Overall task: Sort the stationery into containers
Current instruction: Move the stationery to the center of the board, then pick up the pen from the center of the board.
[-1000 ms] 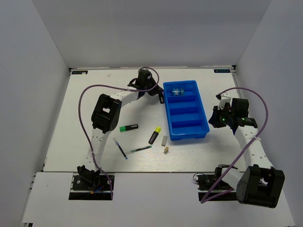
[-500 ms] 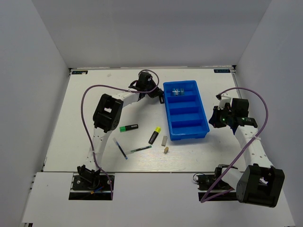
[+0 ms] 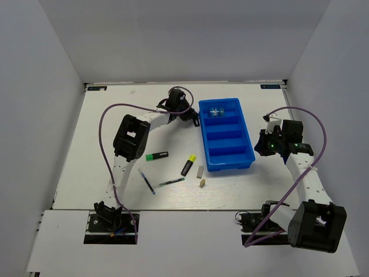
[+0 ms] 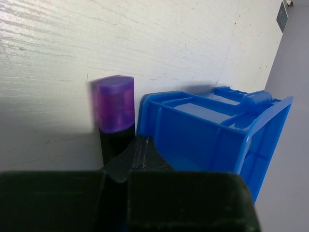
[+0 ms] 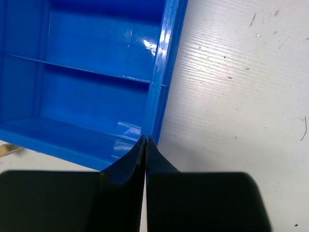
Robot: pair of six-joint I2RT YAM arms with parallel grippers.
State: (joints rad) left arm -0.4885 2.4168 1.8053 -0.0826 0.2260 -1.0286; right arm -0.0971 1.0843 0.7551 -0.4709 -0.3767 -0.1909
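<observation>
While closed by purple highlighter (image 4: 114,102), left claw (image 4: 140,146) outstretched beside blue tray (image 4: 203,145); right claw (image 5: 145,143) closed at rim.

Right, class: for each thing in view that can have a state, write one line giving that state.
left fingers: shut, holding nothing
right fingers: shut, holding nothing
purple highlighter: cap on, lying loose on the table
blue tray: upright, blue pack in far compartment, other three empty
green highlighter: lying loose on the table
yellow highlighter: lying loose on the table
</observation>
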